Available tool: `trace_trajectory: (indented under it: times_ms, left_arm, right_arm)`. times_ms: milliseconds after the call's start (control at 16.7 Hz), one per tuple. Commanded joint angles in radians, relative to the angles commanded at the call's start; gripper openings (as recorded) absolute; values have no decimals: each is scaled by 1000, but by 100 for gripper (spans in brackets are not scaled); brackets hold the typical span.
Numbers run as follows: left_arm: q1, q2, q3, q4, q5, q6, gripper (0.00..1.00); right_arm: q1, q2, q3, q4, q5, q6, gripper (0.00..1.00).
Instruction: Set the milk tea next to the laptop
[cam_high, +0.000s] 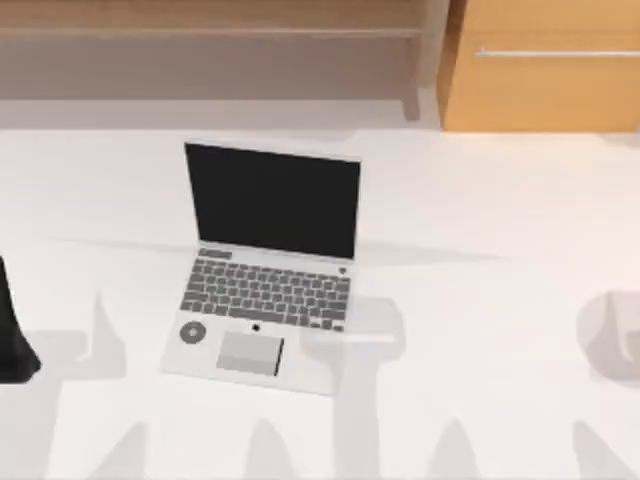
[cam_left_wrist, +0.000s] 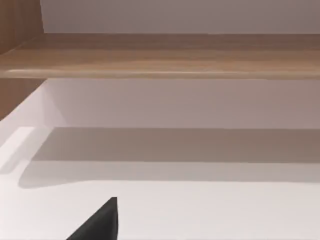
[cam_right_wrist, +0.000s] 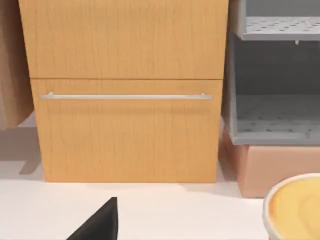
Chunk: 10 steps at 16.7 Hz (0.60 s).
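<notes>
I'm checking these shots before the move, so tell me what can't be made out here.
- Milk tea: cut off by the right wrist view's edge; its sides and exact place on the table cannot be told.
- Left arm: a dark shape cut by the top view's left edge.
- Each wrist view has a dark tip at its bottom edge; whether either hand is open cannot be told.
</notes>
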Motion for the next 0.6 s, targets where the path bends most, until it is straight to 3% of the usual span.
trace_trajectory:
  times_ms: [240, 600]
  left_arm:
    - [0, 0, 0, 0, 0, 0, 100]
    - [0, 0, 0, 0, 0, 0, 100]
  right_arm:
    - [-38, 38, -1, 21, -38, -23, 100]
    - [-356, 307, -3, 112, -327, -120, 100]
